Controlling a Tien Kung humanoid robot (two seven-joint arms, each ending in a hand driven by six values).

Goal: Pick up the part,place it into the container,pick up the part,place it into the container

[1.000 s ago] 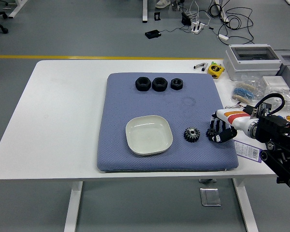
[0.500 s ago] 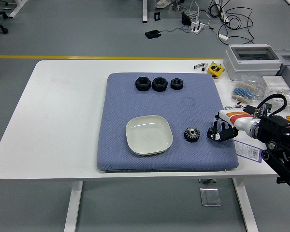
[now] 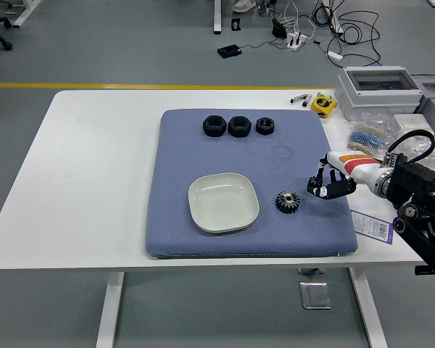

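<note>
Tabletop (image 3: pixel 94 167): white, rectangular, left half bare. A blue-grey mat (image 3: pixel 203 145) lies flat across the centre-right, its near edge close to the tabletop's near edge.

On the mat: three black nuts (image 3: pixel 238 126) in a row along the far edge; a white bowl (image 3: pixel 223 202) toward the near side; one dark gear (image 3: pixel 287 201) just beside the bowl, on its right, not touching it.

Directly on the tabletop, right of the mat: a yellow tape measure (image 3: pixel 323 104) near the far corner, a grey box (image 3: pixel 379 90) with a clear lid, clear bags of small parts (image 3: pixel 366 136) (contents too small to identify), and a purple-edged card (image 3: pixel 372 225) near the front edge.
</note>
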